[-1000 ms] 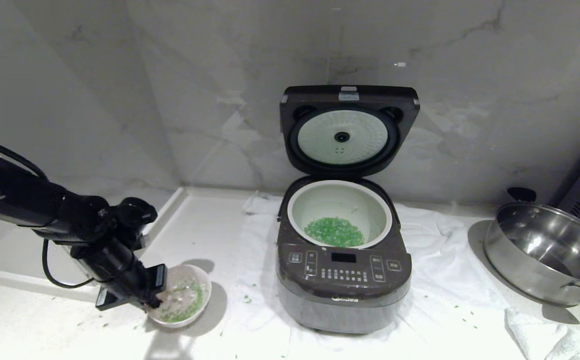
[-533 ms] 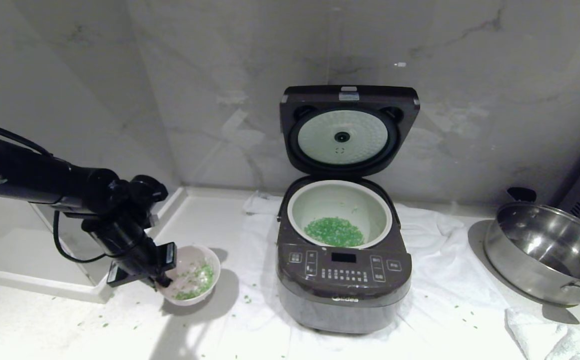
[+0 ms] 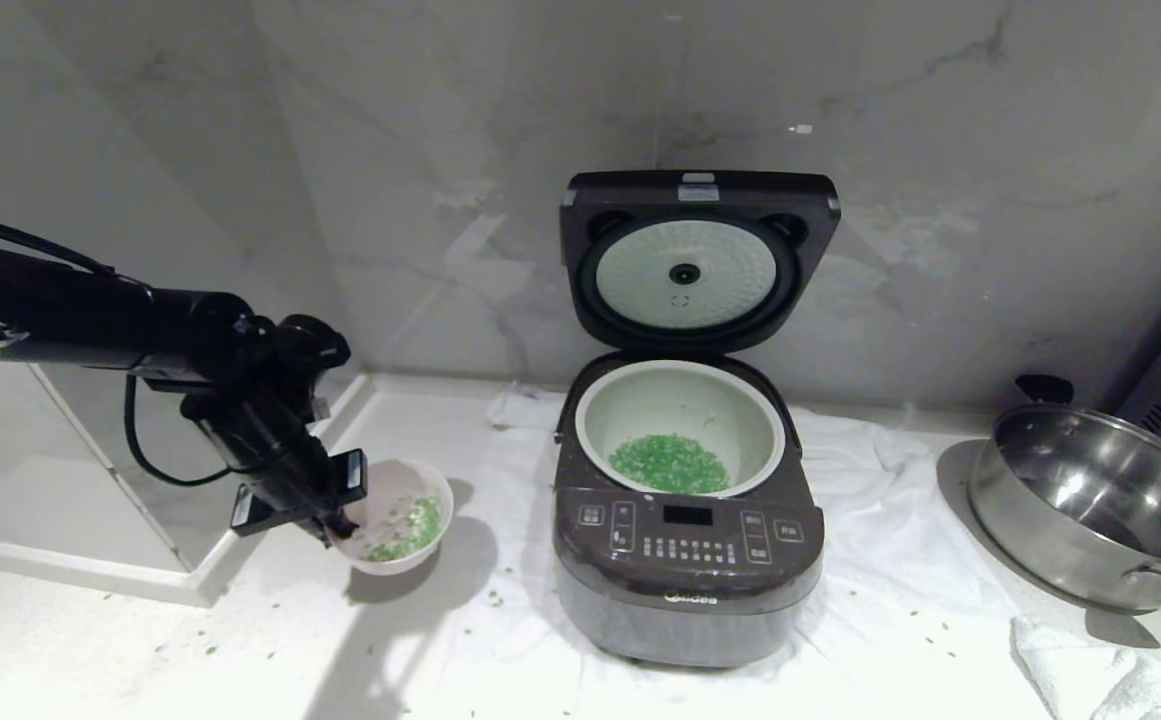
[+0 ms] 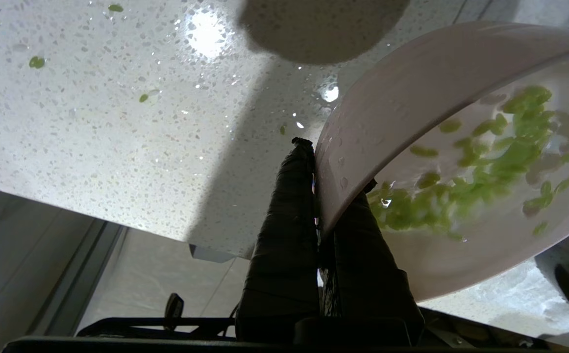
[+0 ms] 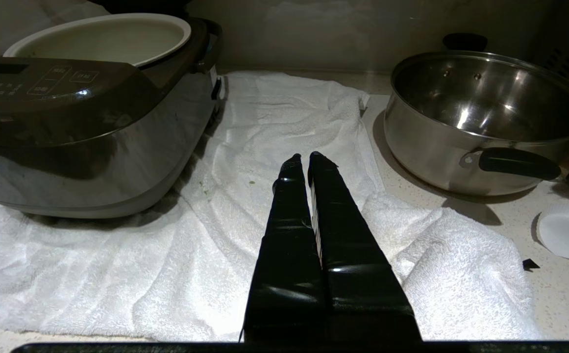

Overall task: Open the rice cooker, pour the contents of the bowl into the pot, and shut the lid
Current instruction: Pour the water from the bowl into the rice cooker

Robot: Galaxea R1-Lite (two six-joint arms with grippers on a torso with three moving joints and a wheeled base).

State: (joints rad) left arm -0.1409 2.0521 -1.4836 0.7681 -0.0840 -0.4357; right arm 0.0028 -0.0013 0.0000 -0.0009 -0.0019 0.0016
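So right now my left gripper (image 3: 335, 520) has the bowl (image 3: 402, 515) pinched by its rim, jaws clamped thin with one finger inside and one outside the wall, which the left wrist view shows really clearly. The bowl sits lower left of centre in the head view, up off the counter (image 3: 90, 650) judging by the shadow thrown beneath it, with the gripper on the bowl's left edge. There are leftover green bits (image 3: 410, 530) in it, pooled toward the lower right side, so it looks tipped a little that way. The thing that matters for what's next: the pot (image 3: 680, 385) is off to the right of the bowl in the frame and a bit higher up, inside the rice cooker (image 3: 690, 590), and the lid (image 3: 697, 260) is standing straight up at the back, so the opening is wide clear from above. The pot already has a pile of green in the bottom. Since I'm holding the left rim, the free lip of the bowl points right at the cooker, which is handy, I'd guess I just carry it rightward over the near-left rim and tip away from the fingers. My right gripper (image 5: 304, 159) is parked over the white towel (image 5: 264, 122) with jaws pressed together, holding nothing, and it's well out of this. Left arm is the closer one anyway.
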